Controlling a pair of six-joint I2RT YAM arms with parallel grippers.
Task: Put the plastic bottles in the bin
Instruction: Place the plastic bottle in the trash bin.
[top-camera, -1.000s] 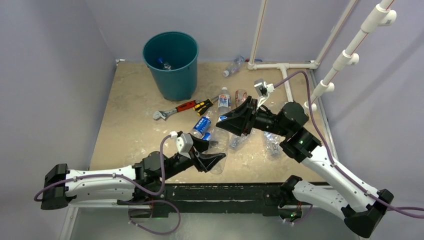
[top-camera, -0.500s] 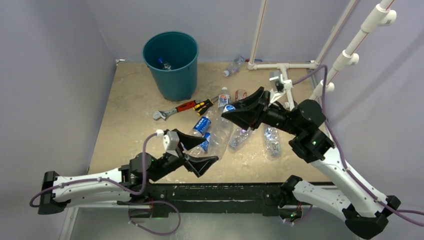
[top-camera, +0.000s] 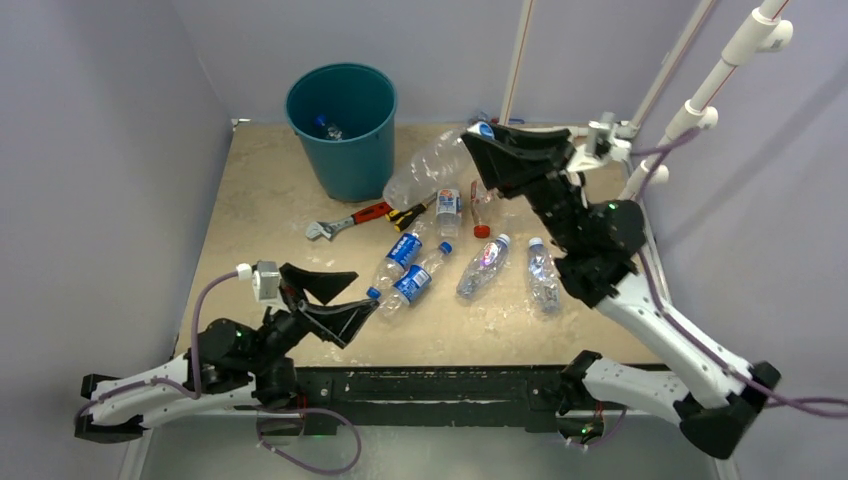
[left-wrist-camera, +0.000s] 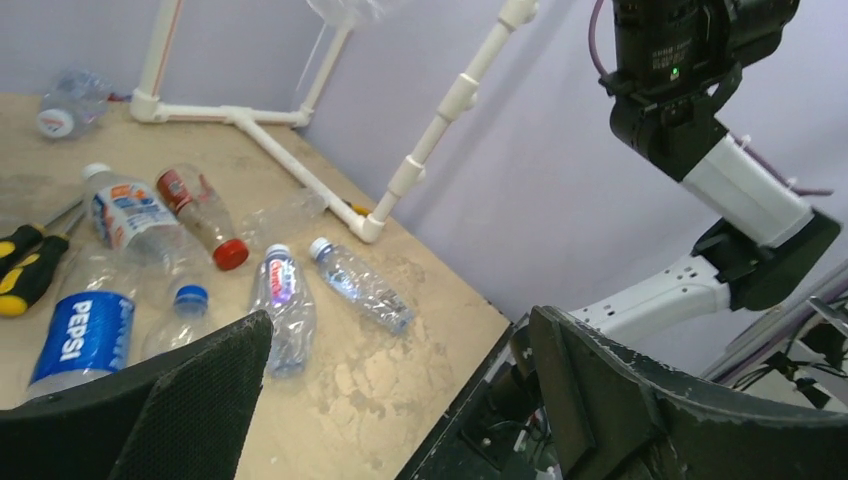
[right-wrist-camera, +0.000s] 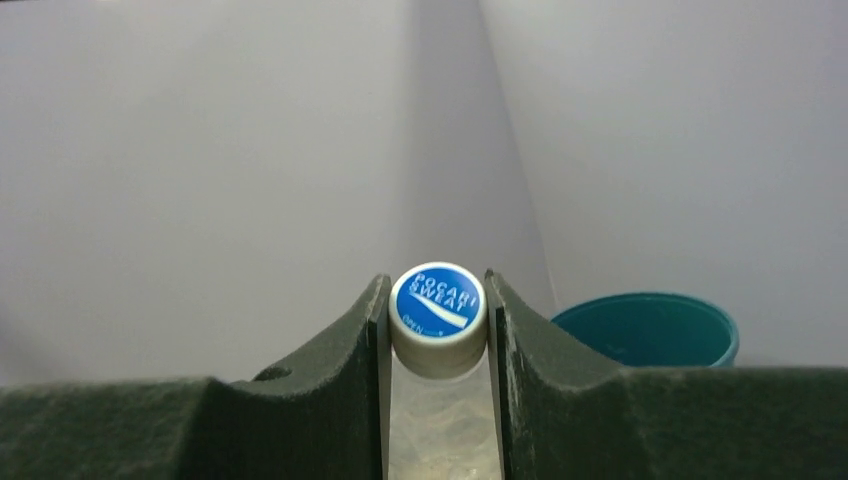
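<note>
- at the back of the table (top-camera: 260, 250), to the right of the bin (top-camera: 352, 165), the right gripper (right-wrist-camera: 436, 290) is pinching a large clear bottle (top-camera: 425, 172) by the neck, with one finger pressing on each side just under the blue-and-white cap (top-camera: 485, 128).
- this bottle is hanging tilted in the air, cap end up in the grip. its body is slanting down to the left, and in the top view its base is showing just beside the bin's right wall, not over the opening.
- the bin is standing upright at the back left of the table, with one small bottle (top-camera: 328, 127) lying at its bottom.
- the left gripper (top-camera: 364, 292) is held well above the front left of the table, jaws spread wide and gripping nothing.
- loose bottles are lying on their sides in the middle of the table: a pepsi bottle (top-camera: 403, 248), a second blue-labelled bottle (top-camera: 412, 283) just beside it, a clear bottle (top-camera: 483, 265) to their right, and a crumpled bottle (top-camera: 543, 272) further right.
- behind them a white-capped bottle (top-camera: 448, 207) and a red-capped bottle (top-camera: 481, 200) are lying side by side.
- a wrench (top-camera: 340, 224) and two screwdrivers (top-camera: 408, 211) are lying end to end between the bin and these bottles.
- in the left wrist view one more bottle, the far bottle (left-wrist-camera: 65, 100), is lying at the back beside the white pipe frame (left-wrist-camera: 250, 125).
</note>
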